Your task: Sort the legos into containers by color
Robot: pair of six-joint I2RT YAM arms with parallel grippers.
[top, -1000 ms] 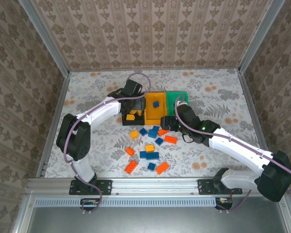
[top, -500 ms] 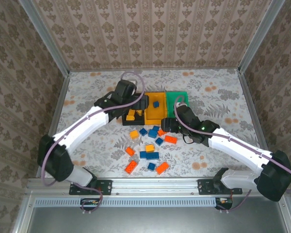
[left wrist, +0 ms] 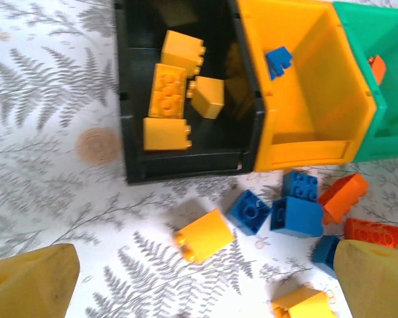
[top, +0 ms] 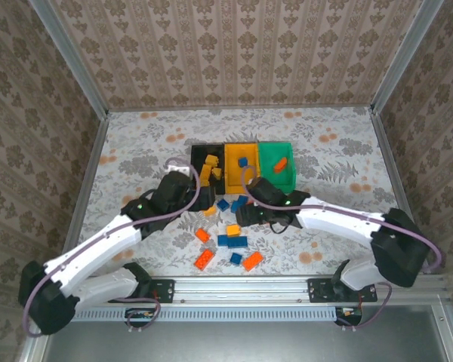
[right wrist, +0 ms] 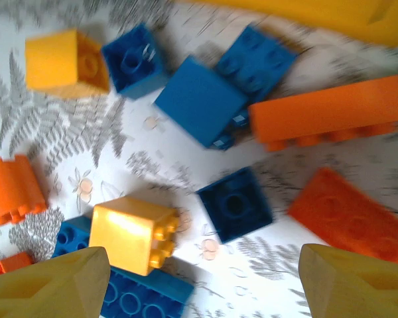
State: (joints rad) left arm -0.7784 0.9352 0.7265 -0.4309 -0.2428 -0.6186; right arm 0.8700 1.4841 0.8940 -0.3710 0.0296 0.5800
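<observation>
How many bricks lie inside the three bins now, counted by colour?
4 yellow-orange bricks, all in the black bin
1 blue brick, in the yellow-orange bin
1 red-orange brick, in the green bin
Total: 6

Holding the left arm [top: 98,245] stretched forward and to the right from a low, folded elbow, and keeping the left gripper [top: 202,199] pointed downward, yellow fingers [left wrist: 30,281] spread wide. Reaching the right arm [top: 340,222] leftward across the front, and hovering the right gripper [top: 245,216] near the left one, its fingers [right wrist: 50,285] likewise parted wide.
</observation>
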